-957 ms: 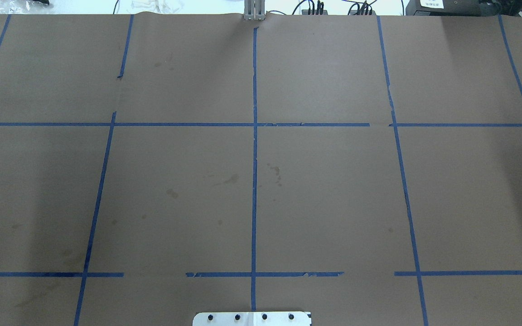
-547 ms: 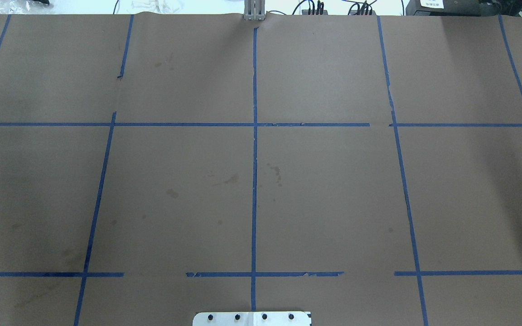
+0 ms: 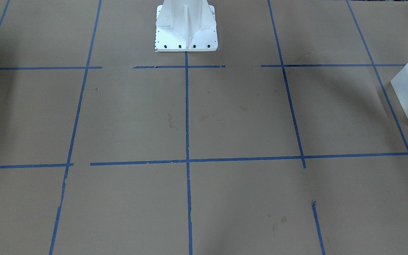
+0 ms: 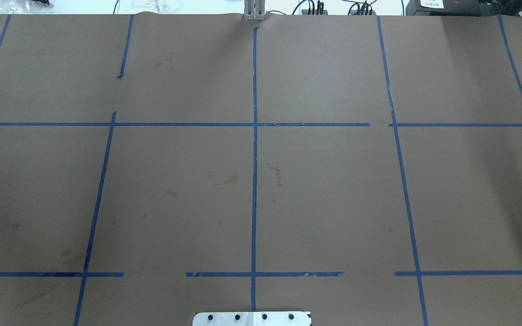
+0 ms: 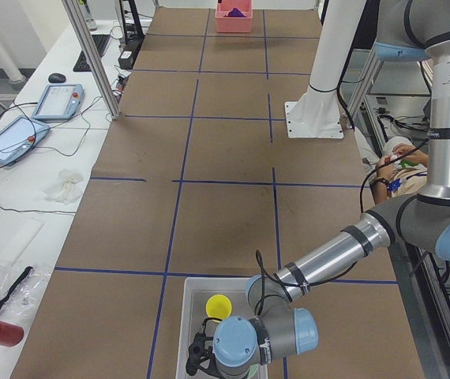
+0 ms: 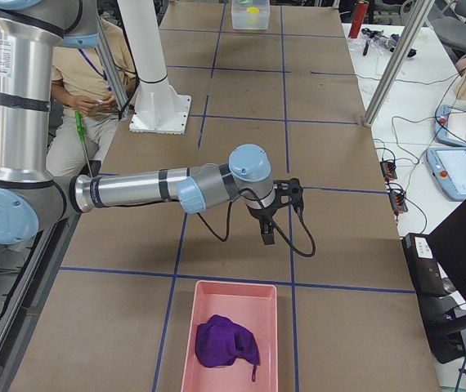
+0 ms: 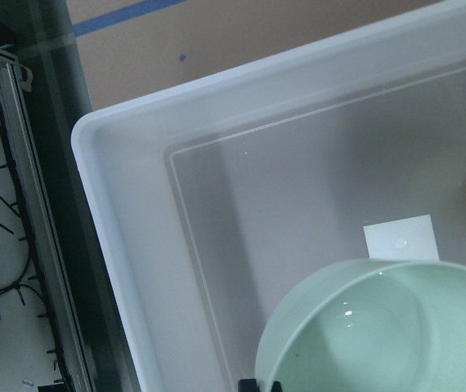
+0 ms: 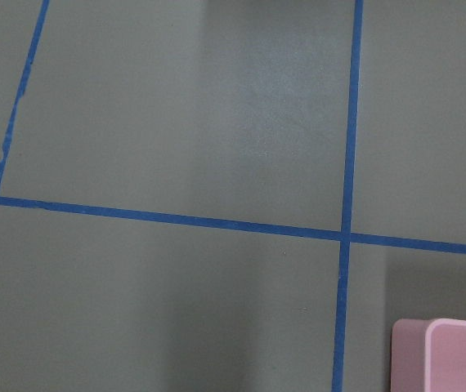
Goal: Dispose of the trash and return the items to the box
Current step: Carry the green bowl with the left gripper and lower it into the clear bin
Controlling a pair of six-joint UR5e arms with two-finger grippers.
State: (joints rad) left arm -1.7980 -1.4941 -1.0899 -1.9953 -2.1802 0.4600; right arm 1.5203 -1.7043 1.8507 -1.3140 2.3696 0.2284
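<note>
Overhead view: only brown paper table (image 4: 333, 190) with blue tape grid; no arms, no task things. The side and wrist views carry the rest.

Box (image 5: 189, 316) at the table's left end, cut by the frame edge in every close view, so long axis cannot be judged. Cup (image 5: 219, 305) stands inside it, mouth up. The left wrist view best shows the bowl (image 7: 380, 335): within the box walls, mouth up, near the cup; resting or lifted, cannot tell.

Left arm is bent low, forearm slanting down, left gripper (image 5: 201, 359) pointing down over the box. Its dark tips show at the bowl's rim, closed on it.

Right arm reaches level across the table's right end, right gripper (image 6: 266, 233) pointing down, above bare paper near the pink tray (image 6: 200, 310) with purple cloth (image 6: 226, 341). Its opening cannot be told.
</note>
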